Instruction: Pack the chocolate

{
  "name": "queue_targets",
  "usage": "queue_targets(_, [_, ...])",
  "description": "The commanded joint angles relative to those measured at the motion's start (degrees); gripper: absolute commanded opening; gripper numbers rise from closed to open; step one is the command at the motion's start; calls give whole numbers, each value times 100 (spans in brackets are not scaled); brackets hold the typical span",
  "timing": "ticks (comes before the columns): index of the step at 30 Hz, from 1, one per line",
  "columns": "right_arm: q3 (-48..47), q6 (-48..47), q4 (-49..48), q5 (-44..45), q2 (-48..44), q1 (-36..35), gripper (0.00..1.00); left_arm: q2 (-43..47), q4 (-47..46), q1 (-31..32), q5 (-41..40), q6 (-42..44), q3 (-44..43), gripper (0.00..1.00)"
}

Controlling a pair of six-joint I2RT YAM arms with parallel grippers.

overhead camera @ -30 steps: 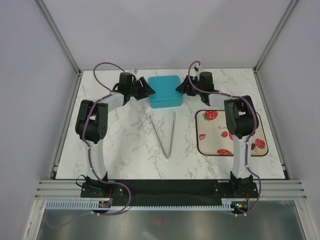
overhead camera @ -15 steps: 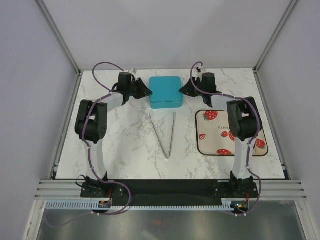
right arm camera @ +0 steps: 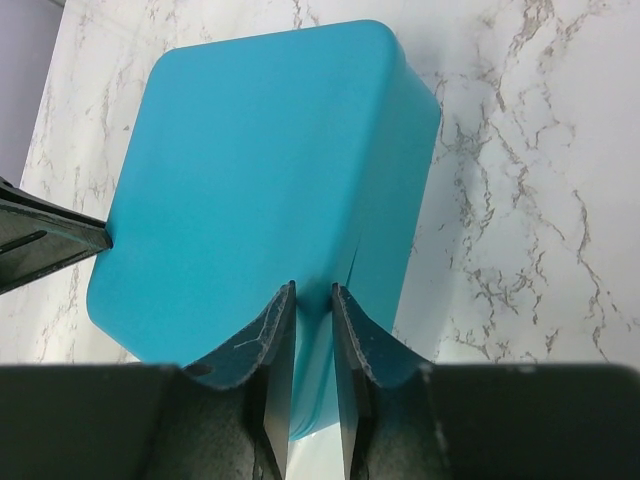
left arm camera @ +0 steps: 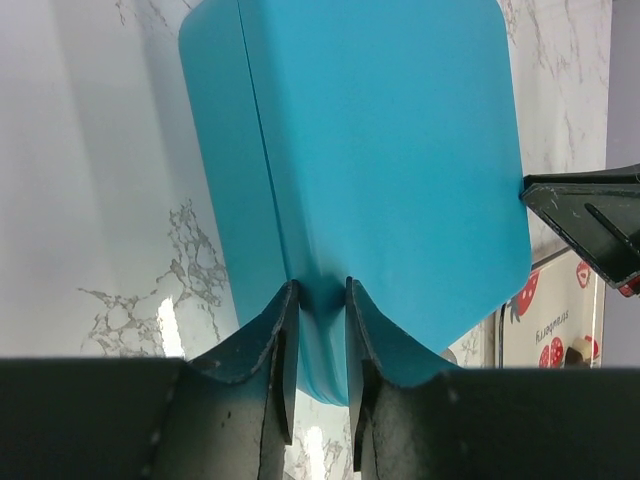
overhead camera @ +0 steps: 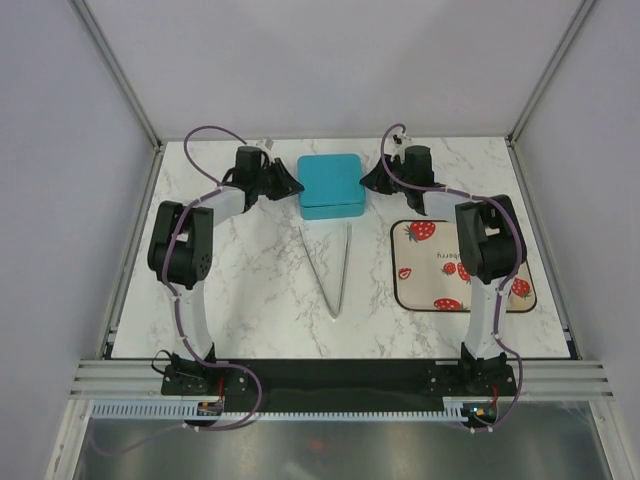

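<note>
The left gripper (left arm camera: 320, 300) and right gripper (right arm camera: 312, 300) each pinched an edge of the box (overhead camera: 331, 183), while the chocolate (left arm camera: 575, 351), seemingly on the mat (overhead camera: 415, 290), looked tiny, light and roll-prone, best nipped gently across its middle.

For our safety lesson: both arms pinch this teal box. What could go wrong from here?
The left fingers and right fingers hold only thin edges of the box, so it may slip or tilt. Uneven pulling could shove it onto the tongs lying on its near side.
</note>
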State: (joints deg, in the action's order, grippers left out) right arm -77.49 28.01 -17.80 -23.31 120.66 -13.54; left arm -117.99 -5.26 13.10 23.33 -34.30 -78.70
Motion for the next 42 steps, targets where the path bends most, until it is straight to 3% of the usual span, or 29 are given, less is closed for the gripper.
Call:
queue_targets(1, [59, -129, -145, -288, -394, -114, 28, 277, 42, 96, 268, 328, 144, 24])
queue_targets(8, [33, -270, -144, -358, -403, -114, 29, 268, 42, 96, 251, 354, 144, 37])
queue_targets(13, [-64, -305, -40, -341, -351, -114, 30, 286, 33, 105, 260, 363, 83, 38])
queue_targets(15, [-160, -375, 162, -175, -307, -114, 31, 347, 42, 96, 137, 363, 109, 46])
queue_targets(16, [-248, -393, 311, -113, -263, -105, 32, 365, 51, 105, 76, 354, 118, 56])
queue_targets(18, [-301, -454, 382, 10, -210, -114, 37, 365, 69, 96, -56, 372, 74, 59])
queue_targets(21, [-389, -454, 409, 11, -131, -122, 40, 277, 156, 87, -57, 416, -84, 56])
queue_targets(24, [-486, -472, 436, 11, -43, -140, 40, 128, 218, 96, 40, 425, -242, 40])
queue_targets(30, [-635, -516, 488, -16, 63, -193, 35, 66, 244, 96, 84, 460, -295, 23])
queue_targets(42, [-627, -463, 453, -139, -122, -263, 34, 259, 271, 105, 339, 451, -216, 22])
